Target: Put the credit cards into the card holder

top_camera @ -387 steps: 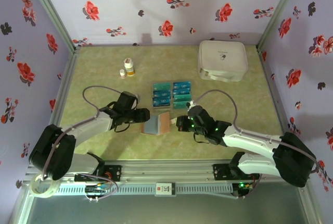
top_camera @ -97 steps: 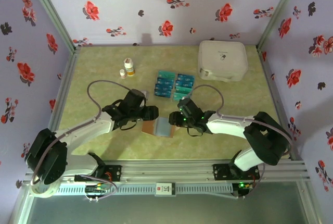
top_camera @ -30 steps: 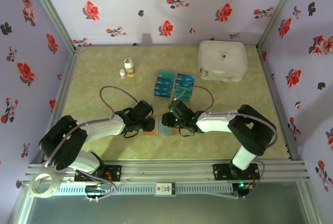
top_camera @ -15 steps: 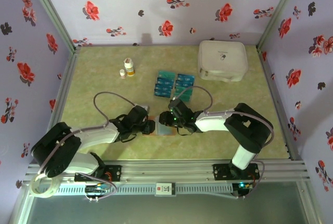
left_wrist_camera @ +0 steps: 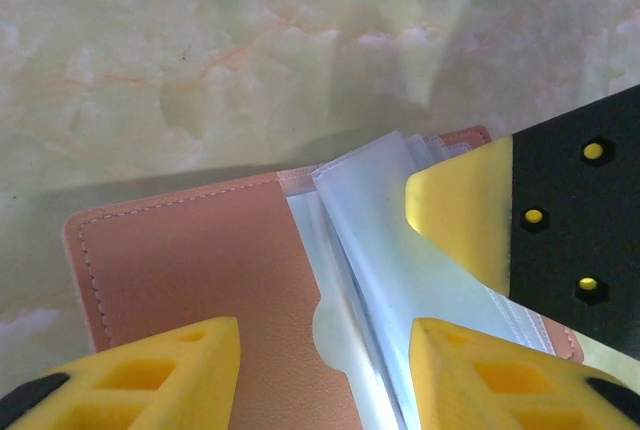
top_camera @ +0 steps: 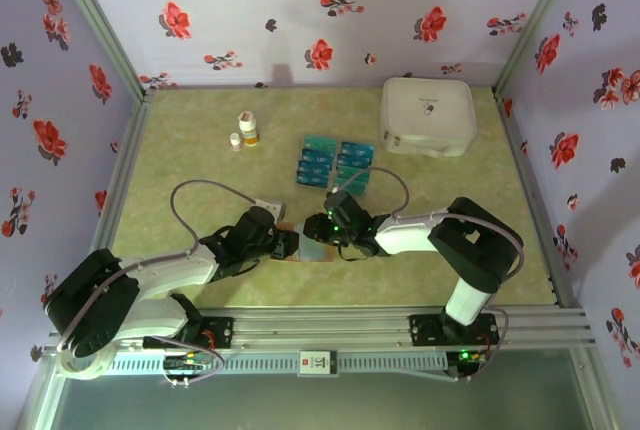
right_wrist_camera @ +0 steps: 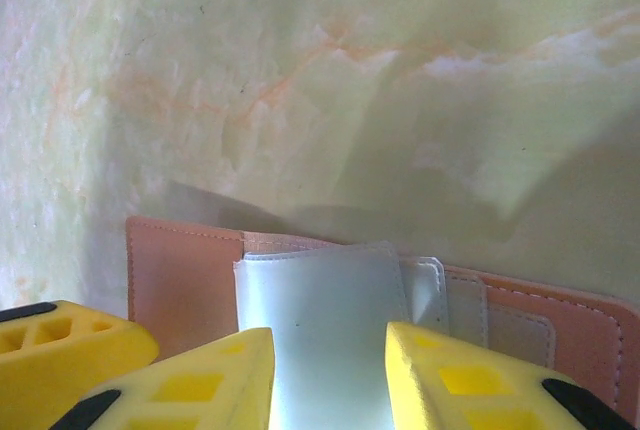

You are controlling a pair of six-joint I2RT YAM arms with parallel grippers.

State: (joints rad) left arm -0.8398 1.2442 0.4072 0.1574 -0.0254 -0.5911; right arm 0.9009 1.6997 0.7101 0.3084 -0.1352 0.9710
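Card holder (left_wrist_camera: 190, 270): lower centre of top view, lying open; judged soft, clear sleeves (right_wrist_camera: 320, 300) limp and slick | credit cards (top_camera: 335, 162): mid-frame above it; judged thin, stiff, take by edges | left gripper (left_wrist_camera: 325, 342): jaws apart, empty | right gripper (right_wrist_camera: 330, 350): astride sleeves, grip cannot be told

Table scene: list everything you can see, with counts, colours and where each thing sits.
Thin teal-blue rectangular credit cards: about eight, two columns, table centre-back.
Flat pinkish-brown leather-like card holder: one, lying open, clear sleeves showing, between the grippers.
White rounded-square case: one, back right.
Small white bottles: two, back left of the cards.
Pale tape roll: one, front rail, left.
Green marbled table: one, lilac floral walls around.
Left gripper: yellow fingers, jaws apart over the holder.
Right gripper: yellow fingers, jaws apart over the clear sleeves.
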